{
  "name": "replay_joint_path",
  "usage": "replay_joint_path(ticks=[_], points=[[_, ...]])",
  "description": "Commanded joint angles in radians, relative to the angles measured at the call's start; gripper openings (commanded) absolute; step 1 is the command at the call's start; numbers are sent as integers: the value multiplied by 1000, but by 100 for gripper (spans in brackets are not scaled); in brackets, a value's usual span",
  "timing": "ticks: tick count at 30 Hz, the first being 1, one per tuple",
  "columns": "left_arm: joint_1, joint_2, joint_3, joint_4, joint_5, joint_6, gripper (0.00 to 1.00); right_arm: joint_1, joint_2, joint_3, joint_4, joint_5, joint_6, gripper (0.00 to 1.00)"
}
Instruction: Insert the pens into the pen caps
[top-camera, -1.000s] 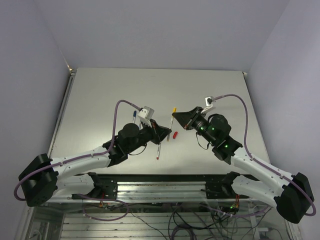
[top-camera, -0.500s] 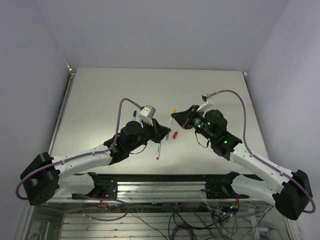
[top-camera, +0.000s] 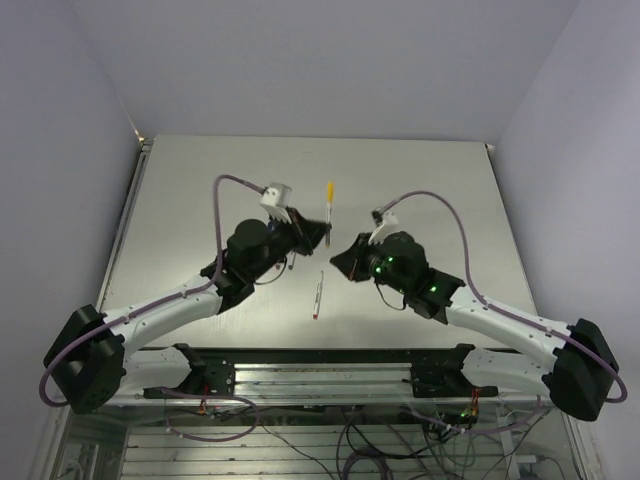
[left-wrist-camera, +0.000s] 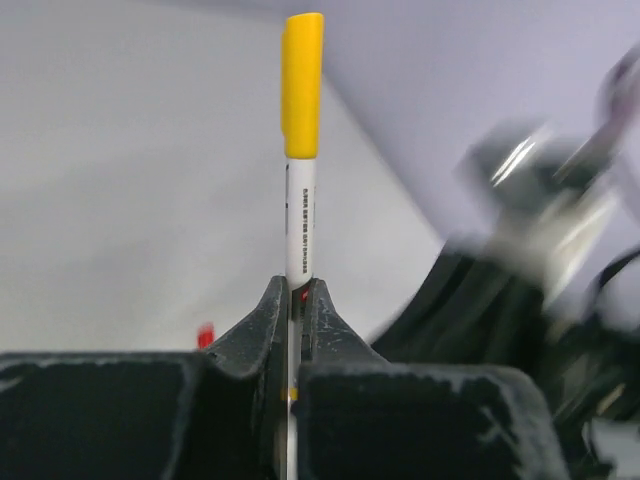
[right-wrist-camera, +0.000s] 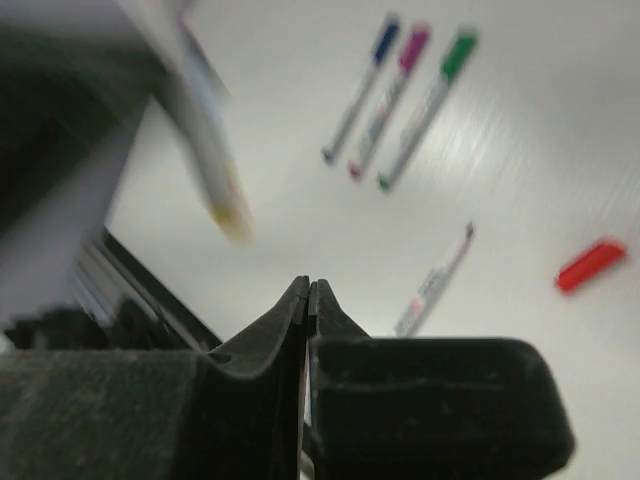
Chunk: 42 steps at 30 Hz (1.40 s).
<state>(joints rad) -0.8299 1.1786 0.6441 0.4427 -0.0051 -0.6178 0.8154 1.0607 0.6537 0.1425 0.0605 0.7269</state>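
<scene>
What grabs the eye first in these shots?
The yellow-capped pen, standing upright, clamped in the jaws of the left gripper over the table. Next, in the right wrist view, three capped pens lie side by side, with an uncapped pen and a lone red cap nearby. The right gripper is shut on nothing.

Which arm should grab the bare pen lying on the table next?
Left. The right fingers are shut and empty, with the bare pen and red cap showing in their wrist view. The left fingers are clamped on the yellow-capped pen, so that arm must put it down first.
</scene>
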Motion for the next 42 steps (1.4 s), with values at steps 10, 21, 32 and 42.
replay_joint_path(ticks=[10, 21, 32, 42], points=[[39, -41, 107, 43, -98, 41, 7, 64, 15, 5, -172, 74, 2, 0], [54, 154, 267, -568, -251, 76, 7, 56, -49, 52, -352, 430, 46, 42], [55, 444, 397, -668, -288, 52, 7, 54, -82, 119, -509, 670, 75, 69], [73, 602, 510, -720, -331, 31, 7, 54, -112, 82, -506, 647, 131, 56]])
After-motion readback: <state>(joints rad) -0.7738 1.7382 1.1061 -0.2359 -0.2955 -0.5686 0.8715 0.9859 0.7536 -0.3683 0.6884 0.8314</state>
